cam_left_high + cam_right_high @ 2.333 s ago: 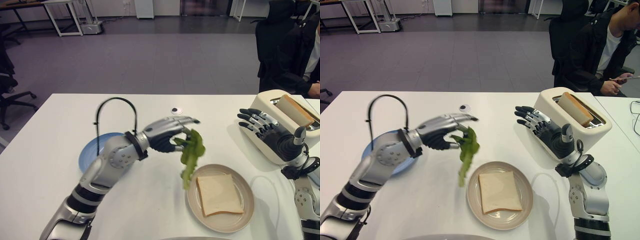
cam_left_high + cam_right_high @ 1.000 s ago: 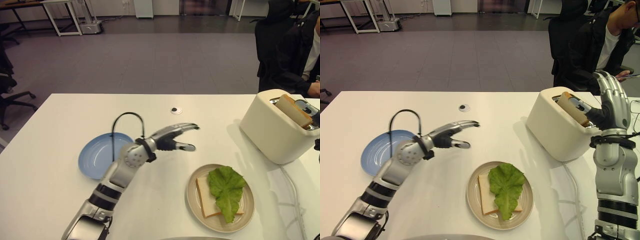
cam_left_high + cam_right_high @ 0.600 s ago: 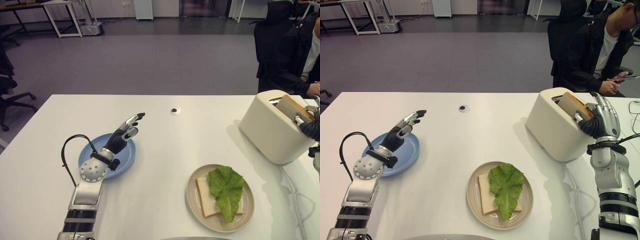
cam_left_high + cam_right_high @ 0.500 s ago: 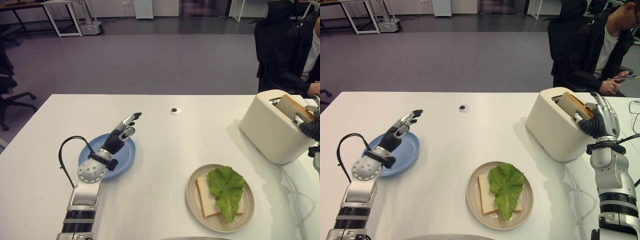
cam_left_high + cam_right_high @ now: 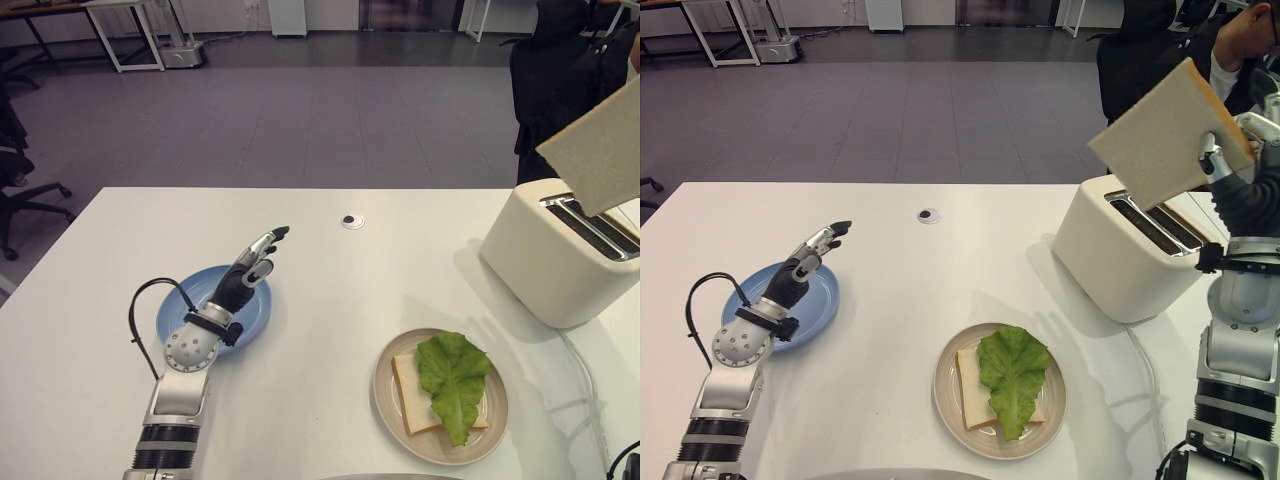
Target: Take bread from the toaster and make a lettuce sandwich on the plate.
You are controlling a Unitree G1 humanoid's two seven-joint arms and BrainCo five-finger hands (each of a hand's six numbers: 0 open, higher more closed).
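White table (image 5: pixel 330 290) lies before you; toward its right edge stands the toaster (image 5: pixel 1118 265), and your right hand (image 5: pixel 1238 170) is closed on a bread slice (image 5: pixel 1160 135), held tilted above the slots; near the front edge the plate (image 5: pixel 946 395) carries another slice (image 5: pixel 970 378) under lettuce (image 5: pixel 1012 375); your left hand (image 5: pixel 795 278), fingers stretched and holding nothing, hangs over a blue plate (image 5: pixel 820 305) by the left edge.

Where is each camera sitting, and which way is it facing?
Left eye view: on the head, looking forward and down at the table; left hand open over the blue plate.
Right eye view: head too, slightly rightward; right hand holds a bread slice above the toaster.
Shared: lettuce on plated bread, beige plate.
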